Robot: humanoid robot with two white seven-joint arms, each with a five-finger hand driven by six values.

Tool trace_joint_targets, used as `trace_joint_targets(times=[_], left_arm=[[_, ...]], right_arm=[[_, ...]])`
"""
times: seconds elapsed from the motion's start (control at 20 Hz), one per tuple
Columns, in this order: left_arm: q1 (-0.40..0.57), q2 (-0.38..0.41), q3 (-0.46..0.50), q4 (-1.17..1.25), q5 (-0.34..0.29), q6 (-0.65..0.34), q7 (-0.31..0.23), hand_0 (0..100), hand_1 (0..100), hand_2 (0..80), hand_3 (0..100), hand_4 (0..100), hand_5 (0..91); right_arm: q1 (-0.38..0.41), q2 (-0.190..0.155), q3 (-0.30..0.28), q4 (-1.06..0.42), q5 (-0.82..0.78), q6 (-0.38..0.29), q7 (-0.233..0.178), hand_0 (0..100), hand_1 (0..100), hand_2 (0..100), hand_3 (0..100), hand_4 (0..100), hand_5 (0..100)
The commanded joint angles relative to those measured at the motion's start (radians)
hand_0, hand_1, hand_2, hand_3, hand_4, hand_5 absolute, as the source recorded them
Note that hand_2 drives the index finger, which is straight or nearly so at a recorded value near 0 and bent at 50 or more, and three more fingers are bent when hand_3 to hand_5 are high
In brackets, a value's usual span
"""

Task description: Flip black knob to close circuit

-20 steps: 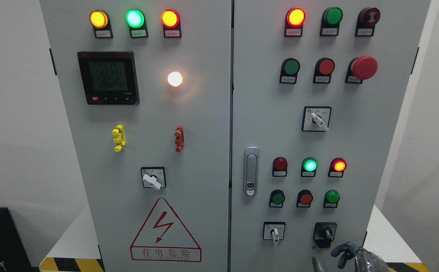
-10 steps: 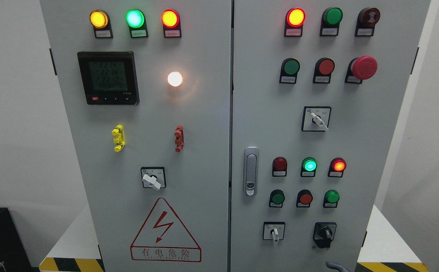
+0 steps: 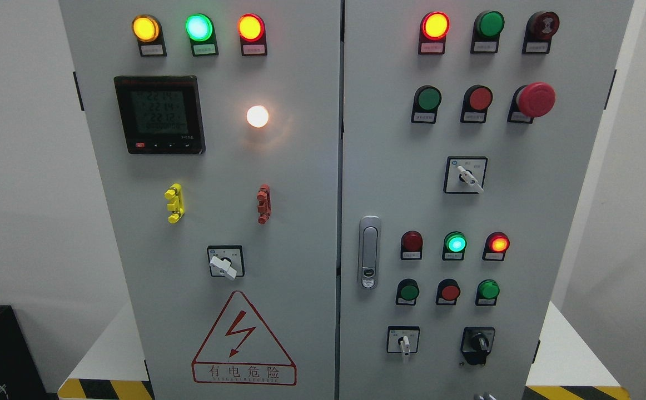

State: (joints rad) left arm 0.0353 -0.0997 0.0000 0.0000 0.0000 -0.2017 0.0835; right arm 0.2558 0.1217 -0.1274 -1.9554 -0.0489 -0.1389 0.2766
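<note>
My black knob (image 3: 477, 344) sits low on the right door of the grey cabinet (image 3: 301, 183), at the lower right of the frame, its handle pointing down and a little to the right. Just to its left on the same row is a white selector switch (image 3: 404, 341), handle hanging down. Above them run three round buttons, green, red and green, and above those three lamps, of which the green lamp (image 3: 456, 243) and the red one to its right are lit. The door latch (image 3: 369, 251) stands at the left edge of that door, mid-height.

At the very bottom edge, below the knob, only a small grey tip of my right hand (image 3: 484, 396) shows; it is apart from the knob, and I cannot tell whether it is released or clenched.

On the left door, a meter display (image 3: 159, 114) sits at the upper left, and a red-bordered warning triangle (image 3: 243, 340) at the bottom.
</note>
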Motion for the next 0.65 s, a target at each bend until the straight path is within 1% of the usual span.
trace_joint_targets(times=[0.0,0.4,0.6], left_arm=[[0.000,0.000,-0.021,0.021,-0.021,-0.001,0.001,0,0,0.0,0,0,0.0],[0.000,0.000,-0.021,0.021,-0.021,0.001,0.001,0,0,0.0,0,0,0.0],[0.000,0.000,-0.021,0.021,-0.021,-0.001,0.001,0,0,0.0,0,0,0.0]], right_arm=[[0.010,-0.005,-0.008,0.001,-0.043,-0.001,0.003,0,5,0,0,0,0],[0.010,-0.004,-0.008,0.003,-0.045,0.001,0.003,0,5,0,0,0,0],[0.016,-0.004,-0.006,0.035,-0.045,0.004,0.001,0,5,0,0,0,0]])
